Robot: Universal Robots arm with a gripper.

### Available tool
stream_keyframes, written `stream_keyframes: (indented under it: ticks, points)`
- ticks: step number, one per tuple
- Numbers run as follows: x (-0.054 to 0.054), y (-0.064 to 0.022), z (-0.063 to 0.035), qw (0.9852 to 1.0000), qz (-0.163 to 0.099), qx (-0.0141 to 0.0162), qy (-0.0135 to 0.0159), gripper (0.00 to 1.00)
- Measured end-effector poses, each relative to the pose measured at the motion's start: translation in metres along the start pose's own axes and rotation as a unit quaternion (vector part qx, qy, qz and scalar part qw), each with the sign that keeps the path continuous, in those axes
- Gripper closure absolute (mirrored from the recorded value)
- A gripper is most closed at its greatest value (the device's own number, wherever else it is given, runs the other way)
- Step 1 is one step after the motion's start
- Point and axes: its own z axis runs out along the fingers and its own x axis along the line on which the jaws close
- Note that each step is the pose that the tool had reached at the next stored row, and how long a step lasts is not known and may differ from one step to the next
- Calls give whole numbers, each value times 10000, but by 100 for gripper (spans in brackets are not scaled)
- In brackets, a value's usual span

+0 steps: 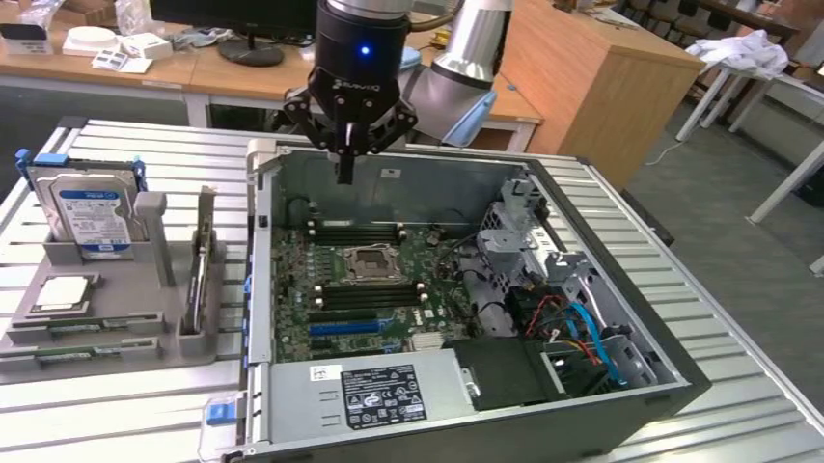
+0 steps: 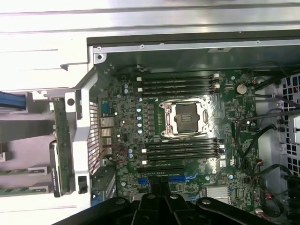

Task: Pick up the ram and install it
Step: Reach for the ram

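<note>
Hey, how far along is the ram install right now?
Nothing looks done yet. The ram lies in the gray tray at the exterior view's left, and the motherboard's memory slots look empty. The gripper is shut, holds nothing visible, and hangs over the open computer case. Picking up and installing both remain.

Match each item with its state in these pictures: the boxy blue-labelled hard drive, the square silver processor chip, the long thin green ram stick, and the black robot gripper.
Items
1. boxy blue-labelled hard drive
2. square silver processor chip
3. long thin green ram stick
4. black robot gripper

States
A. lying in a narrow slot of the grey rack
B. standing upright in the rack
C. shut, over the open computer case
D. lying flat in a square recess of the rack

Pairs: 1-B, 2-D, 3-A, 4-C
</note>
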Motion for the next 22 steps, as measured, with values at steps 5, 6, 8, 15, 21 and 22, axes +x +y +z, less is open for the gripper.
stream_keyframes:
  ticks: [5,6,8,15,21,22]
  points:
    - [102,-6,-2,10000,1,0,0,89]
    - [121,-7,-3,10000,0,0,0,89]
    - [162,-9,-4,10000,0,0,0,89]
    - [297,-18,-7,10000,1,0,0,89]
    - [405,-25,-9,10000,0,-1,0,89]
    - [423,-26,-10,10000,1,0,0,89]
